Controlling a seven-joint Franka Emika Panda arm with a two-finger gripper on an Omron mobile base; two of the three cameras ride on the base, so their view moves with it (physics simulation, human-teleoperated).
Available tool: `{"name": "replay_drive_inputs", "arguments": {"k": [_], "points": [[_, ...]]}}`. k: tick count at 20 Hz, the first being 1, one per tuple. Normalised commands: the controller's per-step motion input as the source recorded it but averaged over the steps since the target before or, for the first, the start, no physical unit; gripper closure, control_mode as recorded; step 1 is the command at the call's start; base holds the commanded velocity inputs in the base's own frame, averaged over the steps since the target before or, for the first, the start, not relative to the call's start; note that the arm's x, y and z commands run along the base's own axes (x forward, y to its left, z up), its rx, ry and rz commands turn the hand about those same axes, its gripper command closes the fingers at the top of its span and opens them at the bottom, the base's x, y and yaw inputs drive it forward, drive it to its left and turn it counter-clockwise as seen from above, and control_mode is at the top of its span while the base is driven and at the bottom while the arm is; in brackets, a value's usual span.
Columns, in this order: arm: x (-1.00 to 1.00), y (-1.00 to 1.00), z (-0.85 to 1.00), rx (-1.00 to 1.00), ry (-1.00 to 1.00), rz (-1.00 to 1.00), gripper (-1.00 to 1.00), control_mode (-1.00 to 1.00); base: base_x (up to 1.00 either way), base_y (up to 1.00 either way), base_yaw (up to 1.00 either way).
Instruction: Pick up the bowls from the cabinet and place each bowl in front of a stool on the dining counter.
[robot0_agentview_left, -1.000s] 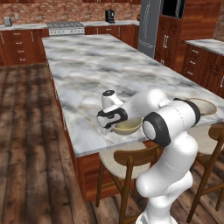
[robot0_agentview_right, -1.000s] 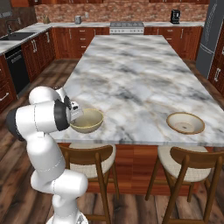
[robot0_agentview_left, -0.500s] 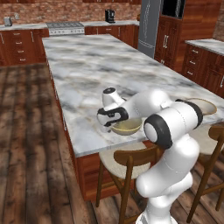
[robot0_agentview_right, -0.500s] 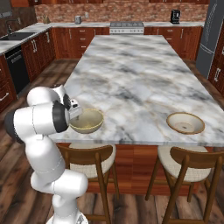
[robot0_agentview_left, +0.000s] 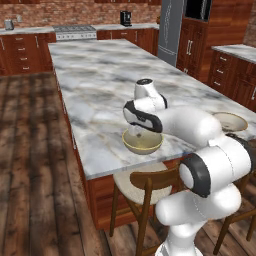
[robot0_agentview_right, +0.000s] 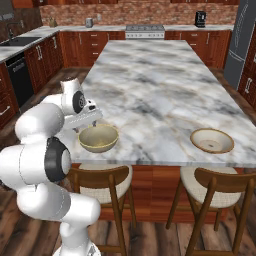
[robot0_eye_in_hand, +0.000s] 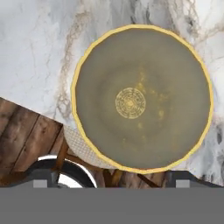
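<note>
The long white-grey veined marble dining counter (robot0_agentview_right: 165, 85) now carries both bowls, each before 1 brown wooden stool (robot0_agentview_right: 102, 182). My claw (robot0_agentview_left: 136, 134) has just opened, letting go of the deep grey-olive ceramic bowl (robot0_agentview_left: 142, 141); the wider cream bowl (robot0_agentview_right: 212, 140) sits well apart. No writing is legible.

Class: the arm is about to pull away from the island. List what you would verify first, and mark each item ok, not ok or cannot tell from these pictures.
1. Deep olive bowl rests upright on the dining counter: ok.
2. It sits in front of a stool: ok.
3. Gripper is open, fingers free of the bowl: open ok; contact cannot tell.
4. Bowl sits fully on the marble, though near the edge: ok.
5. Cream bowl is placed in front of the other stool: ok.
6. Path upward is free of things: ok.
</note>
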Motion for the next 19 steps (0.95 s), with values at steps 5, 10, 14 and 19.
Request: {"name": "replay_drive_inputs", "arguments": {"k": [5, 10, 14, 19], "points": [[-0.92, -0.97, 0.82, 0.15, -0.01, -0.19, -1.0, -1.0, 0.0, 0.0, 0.0], [-1.0, -0.89, 0.76, 0.14, -0.04, -0.2, -1.0, -1.0, 0.0, 0.0, 0.0], [-0.99, -0.43, 0.63, 0.09, -0.04, -0.22, -1.0, -1.0, 0.0, 0.0, 0.0], [-0.73, -0.05, 0.06, -0.01, -0.19, -0.25, -1.0, -1.0, 0.0, 0.0, 0.0]]}}
